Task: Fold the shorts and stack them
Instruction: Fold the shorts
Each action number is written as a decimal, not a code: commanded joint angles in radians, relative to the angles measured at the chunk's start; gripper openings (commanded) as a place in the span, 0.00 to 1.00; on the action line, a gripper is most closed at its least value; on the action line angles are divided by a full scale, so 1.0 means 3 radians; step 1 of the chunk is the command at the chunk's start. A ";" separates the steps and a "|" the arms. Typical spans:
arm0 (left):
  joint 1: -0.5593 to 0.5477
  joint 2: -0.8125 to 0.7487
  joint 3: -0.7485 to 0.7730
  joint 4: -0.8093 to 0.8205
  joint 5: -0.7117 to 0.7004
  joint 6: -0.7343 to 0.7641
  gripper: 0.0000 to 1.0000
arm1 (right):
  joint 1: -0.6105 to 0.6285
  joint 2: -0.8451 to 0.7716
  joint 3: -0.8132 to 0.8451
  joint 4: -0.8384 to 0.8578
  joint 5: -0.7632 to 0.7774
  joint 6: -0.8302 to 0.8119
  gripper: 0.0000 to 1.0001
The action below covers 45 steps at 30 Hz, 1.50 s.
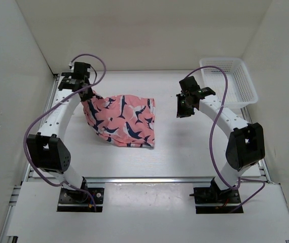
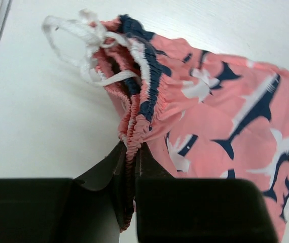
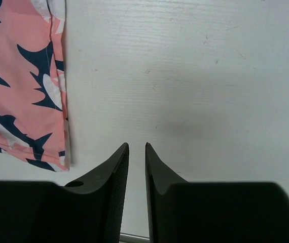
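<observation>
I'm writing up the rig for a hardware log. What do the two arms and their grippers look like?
Both arms have white links with bulky black joint housings, on black base plates. A purple cable loops along the left arm and the right arm. The left gripper and right gripper have matte black, tapered, pointed fingers. A small green light shows near the right wrist.

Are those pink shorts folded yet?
Partly: the shorts lie doubled over but rumpled, and the left gripper pinches the waistband.

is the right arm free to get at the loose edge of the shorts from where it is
Probably yes. The right pincer hangs empty over bare table, and the near edge of the shorts lies just beside it, nothing between. The left pincer grips the far waistband.
</observation>
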 commanded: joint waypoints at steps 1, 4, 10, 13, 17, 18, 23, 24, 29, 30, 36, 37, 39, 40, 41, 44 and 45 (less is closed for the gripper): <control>-0.0370 -0.0170 0.0003 -0.0149 -0.0345 0.0123 0.10 | 0.0034 -0.0089 -0.0012 -0.0029 -0.0006 -0.0060 0.24; -0.0794 -0.0130 0.0156 -0.0266 -0.0518 0.0154 0.10 | 0.0034 -0.0089 -0.0012 -0.0029 -0.0006 -0.0030 0.24; -0.1536 0.0325 0.0728 -0.0746 -0.0968 -0.0071 0.10 | 0.0064 -0.0089 -0.0078 0.0001 -0.0041 0.0001 0.24; -0.1725 0.0571 0.1081 -0.0951 -0.1132 -0.0153 0.10 | 0.0095 -0.0048 -0.0078 0.0083 -0.0281 -0.0030 0.24; -0.1802 0.0684 0.1210 -0.1024 -0.1163 -0.0153 0.10 | 0.0095 0.0237 -0.0140 0.0323 -0.0735 -0.0096 0.43; -0.1802 0.0684 0.1240 -0.1024 -0.1133 -0.0153 0.10 | 0.0065 0.0304 -0.0140 0.0369 -0.0798 -0.0096 0.55; -0.1802 0.0653 0.1179 -0.0957 -0.1102 -0.0092 0.10 | -0.0186 0.0733 -0.0247 0.0707 -0.1279 0.0026 0.60; -0.1802 0.0653 0.1149 -0.0957 -0.1102 -0.0092 0.10 | -0.0217 0.0770 -0.0247 0.0743 -0.1279 0.0026 0.60; -0.1700 0.0592 0.1072 -0.0957 -0.1102 -0.0061 0.10 | -0.0217 0.0847 -0.0278 0.0814 -0.1141 0.0026 0.54; -0.1700 0.0592 0.1072 -0.0927 -0.1071 -0.0061 0.10 | -0.0217 0.0847 -0.0278 0.0815 -0.1105 0.0026 0.54; -0.1613 0.0551 0.1041 -0.0819 -0.0933 0.0051 0.10 | -0.0217 0.1062 -0.0278 0.0845 -0.0947 0.0057 0.40; -0.1613 0.0551 0.1071 -0.0819 -0.0933 0.0082 0.10 | -0.0217 0.1112 -0.0278 0.0845 -0.0911 0.0057 0.38; -0.1613 0.0551 0.1072 -0.0819 -0.0903 0.0117 0.10 | -0.0248 0.1144 -0.0278 0.0881 -0.0911 0.0088 0.29; -0.1613 0.0551 0.1072 -0.0819 -0.0902 0.0118 0.10 | -0.0248 0.1144 -0.0278 0.0881 -0.0911 0.0088 0.26; -0.1613 0.0551 0.1072 -0.0819 -0.0902 0.0153 0.10 | -0.0248 0.1144 -0.0278 0.0917 -0.0911 0.0088 0.22; -0.1613 0.0551 0.1102 -0.0743 -0.0790 0.0220 0.10 | -0.0248 0.1144 -0.0308 0.0947 -0.0911 0.0118 0.02; -0.1709 0.0510 0.1067 -0.0606 -0.0790 0.0306 0.10 | -0.0248 0.1144 -0.0308 0.0948 -0.0941 0.0119 0.00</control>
